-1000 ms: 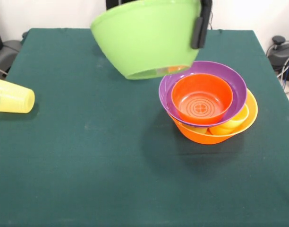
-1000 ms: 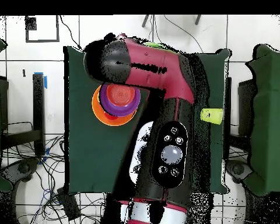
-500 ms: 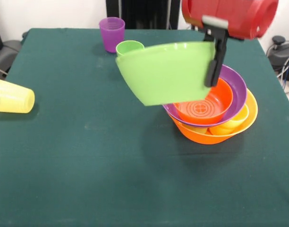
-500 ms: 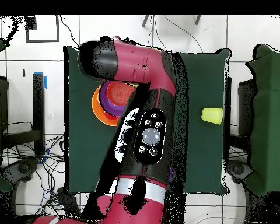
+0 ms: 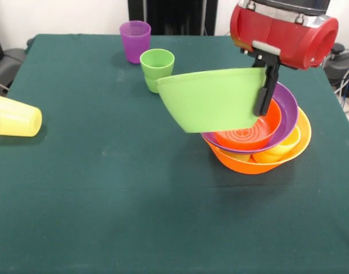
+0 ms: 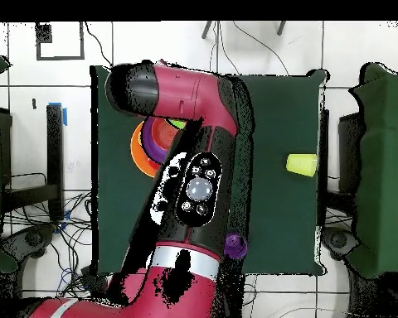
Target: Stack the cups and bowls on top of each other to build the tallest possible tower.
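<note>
My gripper (image 5: pixel 260 108) is shut on the rim of the deep lime green bowl (image 5: pixel 211 100) and holds it nearly upright, just above and left of the tower. The tower has the yellow-orange bowl (image 5: pixel 260 161) as base, then the purple bowl (image 5: pixel 287 105), then the small orange bowl (image 5: pixel 248 134). A yellow-orange cup (image 5: pixel 279 151) lies in the base bowl under the purple one. A purple cup (image 5: pixel 134 40) and a lime green cup (image 5: pixel 157 67) stand upright at the far side. A pale yellow cup (image 5: pixel 15 117) lies on its side at the left edge.
The green table (image 5: pixel 106 200) carries everything. In the overhead view the arm (image 6: pixel 198 178) covers most of the table; the tower (image 6: pixel 140 149), the pale yellow cup (image 6: pixel 300 164) and the purple cup (image 6: pixel 234 243) show beside it.
The gripper came down and toward the tower with the lime green bowl, which stayed nearly upright. The purple and lime green cups behind it came into view.
</note>
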Controlling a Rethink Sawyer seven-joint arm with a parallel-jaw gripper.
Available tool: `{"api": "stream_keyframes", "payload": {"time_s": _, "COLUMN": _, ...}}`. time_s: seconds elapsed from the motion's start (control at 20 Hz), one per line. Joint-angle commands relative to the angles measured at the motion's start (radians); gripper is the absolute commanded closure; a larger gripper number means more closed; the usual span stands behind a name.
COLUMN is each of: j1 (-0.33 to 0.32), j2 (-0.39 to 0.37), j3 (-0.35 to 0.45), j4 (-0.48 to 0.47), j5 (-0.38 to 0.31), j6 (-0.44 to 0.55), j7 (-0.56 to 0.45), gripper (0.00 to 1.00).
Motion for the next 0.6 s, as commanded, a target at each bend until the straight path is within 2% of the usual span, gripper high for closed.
{"api": "stream_keyframes", "payload": {"time_s": 0.05, "j1": 0.017, "j2": -0.062, "j3": -0.02, "j4": -0.091, "j5": 0.02, "j6": 0.319, "j7": 0.176, "gripper": 1.0}}
{"api": "stream_keyframes", "payload": {"time_s": 0.2, "j1": 0.012, "j2": -0.088, "j3": -0.033, "j4": -0.124, "j5": 0.024, "j6": 0.41, "j7": 0.155, "gripper": 1.0}}
{"api": "stream_keyframes", "payload": {"time_s": 0.4, "j1": 0.009, "j2": -0.093, "j3": -0.034, "j4": -0.143, "j5": 0.029, "j6": 0.451, "j7": 0.153, "gripper": 1.0}}
{"api": "stream_keyframes", "payload": {"time_s": 0.6, "j1": 0.017, "j2": -0.084, "j3": -0.026, "j4": -0.122, "j5": 0.046, "j6": 0.462, "j7": 0.187, "gripper": 1.0}}
